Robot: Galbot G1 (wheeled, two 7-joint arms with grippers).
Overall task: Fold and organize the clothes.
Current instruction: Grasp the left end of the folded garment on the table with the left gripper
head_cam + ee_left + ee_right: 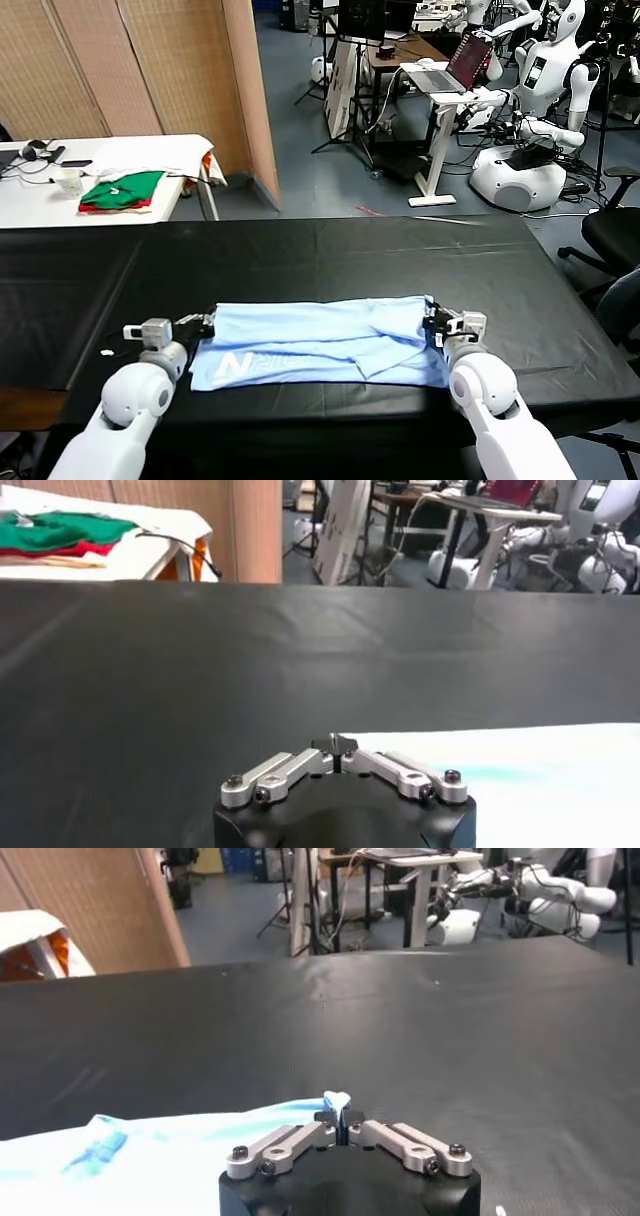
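The clothes are one pale light-blue T-shirt (320, 340) lying as a long flat strip across the near part of the black table (330, 250), white lettering up near its left end. My left gripper (207, 322) is at the shirt's far left corner, jaws shut on the fabric edge. In the left wrist view the gripper (335, 745) meets the corner of the shirt (520, 780). My right gripper (432, 322) is at the far right corner. In the right wrist view the gripper (338, 1110) pinches a small peak of the shirt (130, 1158).
A white table (150, 150) at the back left carries folded green and red garments (122, 190). Beyond the black table stand a desk with a laptop (465, 62) and other robots (535, 110). An office chair (615, 235) is at the right.
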